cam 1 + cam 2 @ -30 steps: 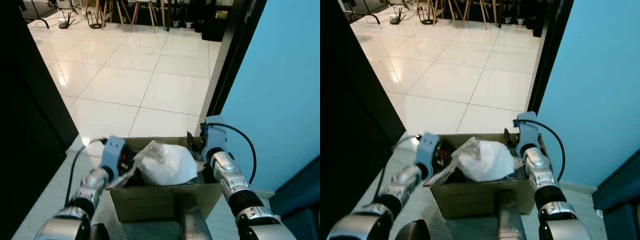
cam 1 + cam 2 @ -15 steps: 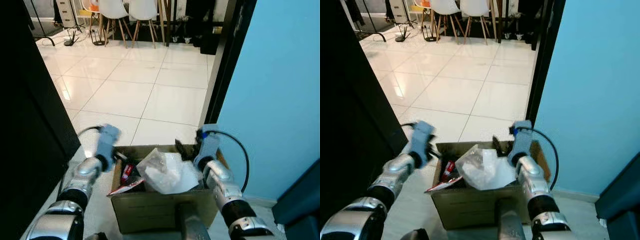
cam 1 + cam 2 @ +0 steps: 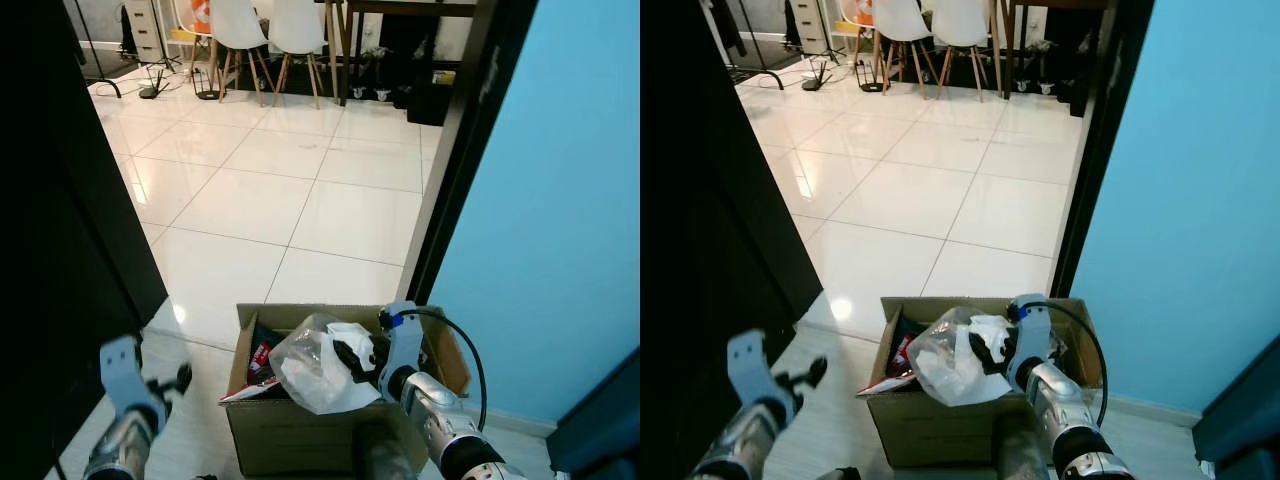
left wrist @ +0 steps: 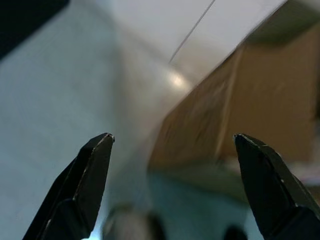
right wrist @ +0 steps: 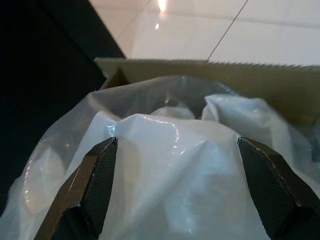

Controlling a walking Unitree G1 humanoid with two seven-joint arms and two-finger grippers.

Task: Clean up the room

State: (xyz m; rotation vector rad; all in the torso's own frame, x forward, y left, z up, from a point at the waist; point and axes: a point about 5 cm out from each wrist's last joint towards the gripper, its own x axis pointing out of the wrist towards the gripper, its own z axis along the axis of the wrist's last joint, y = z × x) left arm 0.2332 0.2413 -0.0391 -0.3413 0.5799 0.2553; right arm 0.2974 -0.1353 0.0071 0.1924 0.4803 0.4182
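Note:
An open cardboard box (image 3: 300, 440) stands on the floor just ahead of me, stuffed with a crumpled white plastic bag (image 3: 312, 368) and a red packet (image 3: 262, 357). My right gripper (image 3: 355, 355) reaches in from the box's right side. It stands open over the bag (image 5: 175, 170), fingers wide apart and holding nothing, with the box's far rim (image 5: 200, 70) beyond. My left gripper (image 3: 172, 382) hangs low to the left of the box, clear of it. It too is open, with only floor and the box's side (image 4: 240, 115) between its fingers (image 4: 90, 170).
A black panel (image 3: 60, 200) closes off the left and a blue wall (image 3: 560, 200) the right, with a dark door frame (image 3: 455, 170) between. White tiled floor (image 3: 300, 170) runs ahead to chairs (image 3: 270, 25) and a table. A dark blue object (image 3: 605, 420) sits low right.
My left gripper has let go of the box's left edge and dropped back low to the left. The right gripper has shifted from the back right rim onto the bag. The camera has shifted.

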